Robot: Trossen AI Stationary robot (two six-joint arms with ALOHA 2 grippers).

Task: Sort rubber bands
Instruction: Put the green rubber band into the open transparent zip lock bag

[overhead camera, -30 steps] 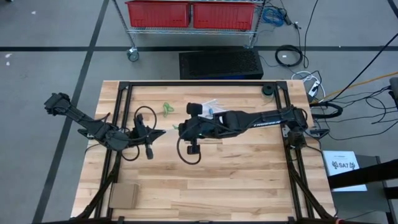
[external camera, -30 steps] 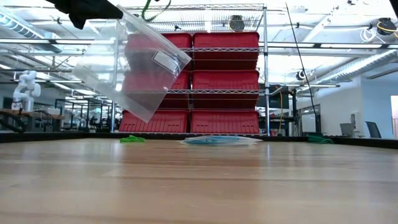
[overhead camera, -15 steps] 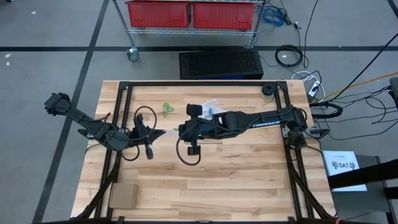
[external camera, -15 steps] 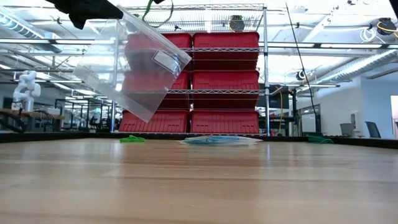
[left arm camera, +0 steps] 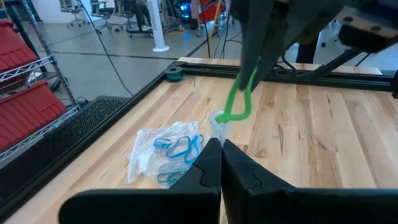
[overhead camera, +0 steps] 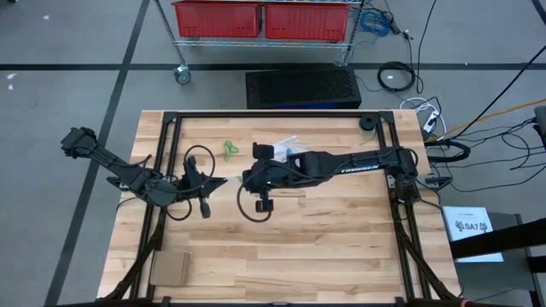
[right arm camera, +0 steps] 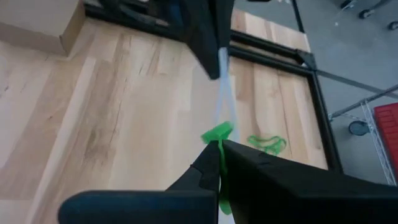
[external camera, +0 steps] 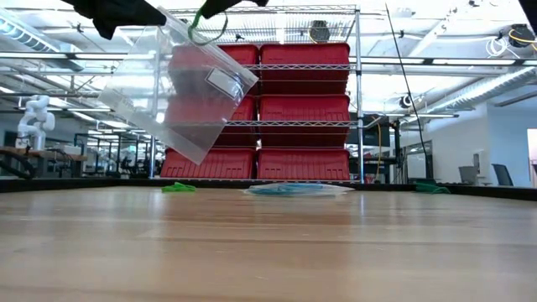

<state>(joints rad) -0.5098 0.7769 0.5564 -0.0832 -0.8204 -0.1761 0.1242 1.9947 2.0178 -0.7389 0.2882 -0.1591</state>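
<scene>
My left gripper [overhead camera: 223, 181] is shut on a clear plastic bag [external camera: 180, 84], which hangs high over the table's left middle. Right beside it, my right gripper [overhead camera: 241, 180] is shut on a green rubber band [external camera: 205, 25]. That loop dangles at the bag's top edge. More green rubber bands [overhead camera: 229, 150] lie flat on the wood farther back. A second clear bag [overhead camera: 290, 147] holding blue rubber bands lies flat near the far middle. My left gripper pinches the clear bag's top edge [left arm camera: 218, 122] between its two shut fingers, coming in nearly level from the table's left. The bag hangs tilted below the fingers, clear of the table. My right gripper pinches the green band's upper part [right arm camera: 217, 134] between its shut fingertips, slanting down from the table's right. The loop [left arm camera: 239, 99] hangs slack below the fingers, lifted clear, next to the bag's top edge.
A black frame [overhead camera: 273, 115] runs round the tabletop. A brown block [overhead camera: 169, 268] lies at the near left corner and a small black round part [overhead camera: 367, 124] at the far right. Red bins on a wire shelf [external camera: 306, 109] stand beyond the far edge.
My right gripper has moved slightly down and toward the table's left, closer to the bag. The green band now hangs lower against the bag's top edge. The left gripper and the bag have kept still.
</scene>
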